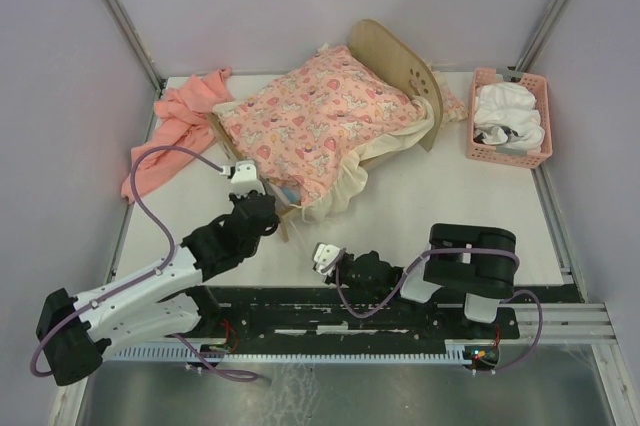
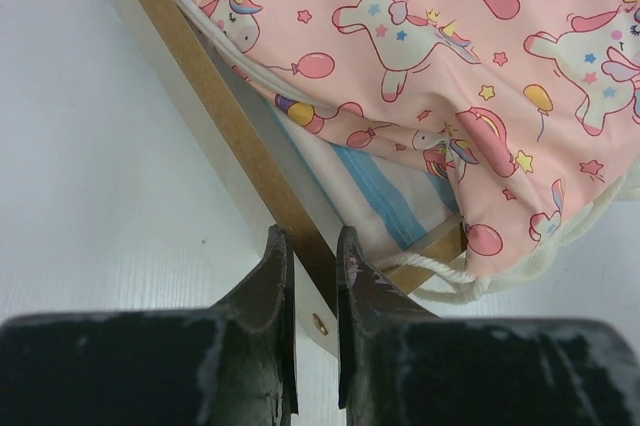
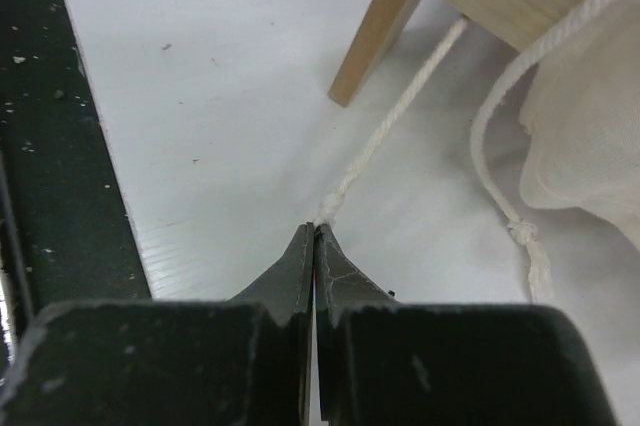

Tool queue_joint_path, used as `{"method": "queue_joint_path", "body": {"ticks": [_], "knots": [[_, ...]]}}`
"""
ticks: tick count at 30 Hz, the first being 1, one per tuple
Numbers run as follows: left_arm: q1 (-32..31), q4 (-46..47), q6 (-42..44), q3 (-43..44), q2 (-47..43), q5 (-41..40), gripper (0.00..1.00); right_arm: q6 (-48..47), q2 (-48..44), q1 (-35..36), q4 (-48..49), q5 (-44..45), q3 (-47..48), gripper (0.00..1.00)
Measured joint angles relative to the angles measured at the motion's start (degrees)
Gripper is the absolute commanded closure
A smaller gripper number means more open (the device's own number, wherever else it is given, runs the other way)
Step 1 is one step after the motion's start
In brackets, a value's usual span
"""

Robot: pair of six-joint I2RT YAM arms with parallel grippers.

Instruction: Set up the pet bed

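Observation:
The pet bed (image 1: 395,56) stands at the back middle, its rounded wooden headboard at the far right. A pink unicorn-print cushion (image 1: 310,121) with a cream frill covers it. My left gripper (image 1: 262,196) is at the bed's near left corner, and in the left wrist view it (image 2: 315,246) is shut on the light-wood side rail (image 2: 230,116). Blue-and-white striped fabric (image 2: 385,191) shows under the cushion. My right gripper (image 1: 322,256) lies low in front of the bed, shut (image 3: 316,231). The end of a white cord (image 3: 400,111) lies right at its tips.
A salmon-pink cloth (image 1: 175,121) lies bunched at the back left. A pink plastic basket (image 1: 480,151) holding white items stands at the back right. A bed leg (image 3: 375,36) and cream fabric (image 3: 590,136) are just ahead of my right gripper. Grey walls enclose the table.

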Motion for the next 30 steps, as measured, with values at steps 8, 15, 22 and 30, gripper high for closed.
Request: {"method": "queue_joint_path", "body": {"ticks": [8, 15, 22, 30], "knots": [[0.0, 5.7, 5.3, 0.3, 3.5, 1.4, 0.97, 1.2, -2.6, 1.3, -2.9, 2.2, -0.3, 0.98], [4.0, 6.0, 8.6, 4.7, 9.5, 4.1, 0.82, 1.1, -2.6, 1.3, -6.8, 4.3, 3.5, 0.98], [8.0, 3.5, 8.5, 6.5, 9.0, 10.7, 0.53, 5.2, -5.8, 1.3, -14.3, 7.4, 8.3, 0.98], [7.7, 1.1, 4.2, 3.1, -5.6, 23.1, 0.51, 11.5, -5.5, 1.3, -16.2, 7.6, 8.8, 0.98]]}}
